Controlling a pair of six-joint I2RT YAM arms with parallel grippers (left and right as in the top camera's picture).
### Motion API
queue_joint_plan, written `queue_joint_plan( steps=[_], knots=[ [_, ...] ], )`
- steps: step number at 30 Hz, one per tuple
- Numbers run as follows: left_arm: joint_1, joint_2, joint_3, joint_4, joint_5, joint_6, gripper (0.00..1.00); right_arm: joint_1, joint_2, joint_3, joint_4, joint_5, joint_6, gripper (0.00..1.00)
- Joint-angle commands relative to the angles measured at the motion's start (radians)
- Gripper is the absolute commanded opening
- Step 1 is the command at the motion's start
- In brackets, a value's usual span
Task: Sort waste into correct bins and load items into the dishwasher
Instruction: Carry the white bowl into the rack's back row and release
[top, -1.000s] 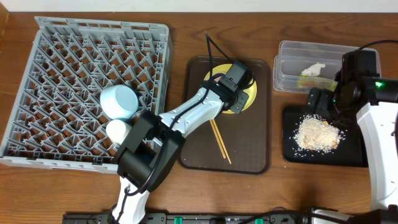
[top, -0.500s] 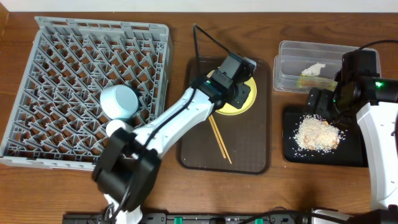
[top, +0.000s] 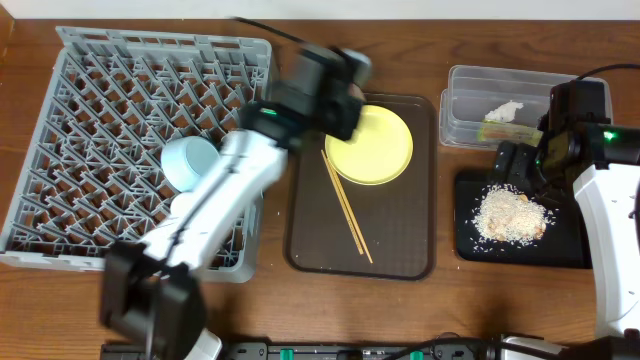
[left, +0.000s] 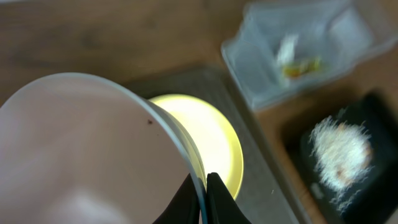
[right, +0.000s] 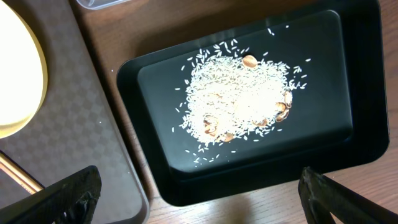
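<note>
My left gripper (left: 202, 199) is shut on the rim of the white bowl (left: 87, 149) and holds it in the air above the yellow plate (left: 214, 140). In the overhead view this gripper (top: 335, 85) is motion-blurred, between the grey dish rack (top: 100, 100) and the plate (top: 372, 146). The chopsticks (top: 345, 205) lie on the brown tray (top: 400, 240). The blue bowl (top: 190, 160) and white cup (top: 183, 205) sit in the rack. My right gripper (right: 199, 199) is open and empty over the black tray (right: 367, 124), which holds rice scraps (right: 239, 102).
The clear tub (top: 470, 100) at the back right holds the white tissue (top: 505, 110) and the green-and-white wrapper (top: 497, 130). The black tray (top: 570, 250) lies in front of the tub, with rice (top: 510, 215) in it. The brown tray's edge (right: 81, 124) runs beside it.
My left arm has lifted the white bowl off the yellow plate and swung up and left toward the rack, leaving the plate bare. The right arm has not moved.
</note>
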Motion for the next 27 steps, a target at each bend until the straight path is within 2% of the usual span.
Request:
queue_joint_plan(
  steps=[1, 4, 8, 15, 21, 27],
  knots=[
    [0.157, -0.042, 0.011, -0.004, 0.309, -0.021, 0.07, -0.009, -0.011, 0.017, -0.001, 0.011, 0.002, 0.99],
    [0.283, -0.035, 0.011, -0.005, 0.475, -0.041, 0.07, -0.009, -0.011, 0.017, -0.001, 0.011, 0.002, 0.99],
    [0.442, -0.006, 0.011, -0.004, 0.615, -0.07, 0.07, -0.009, -0.011, 0.017, -0.001, 0.011, 0.002, 0.99],
    [0.628, 0.099, 0.011, 0.001, 0.845, -0.07, 0.07, -0.009, -0.011, 0.017, -0.001, 0.011, 0.002, 0.99],
    [0.701, 0.214, 0.011, 0.011, 0.967, -0.083, 0.07, -0.009, -0.011, 0.017, -0.001, 0.011, 0.002, 0.99],
    [0.75, 0.306, 0.011, 0.016, 0.987, -0.105, 0.07, -0.009, -0.011, 0.017, -0.003, 0.011, 0.002, 0.99]
  ],
)
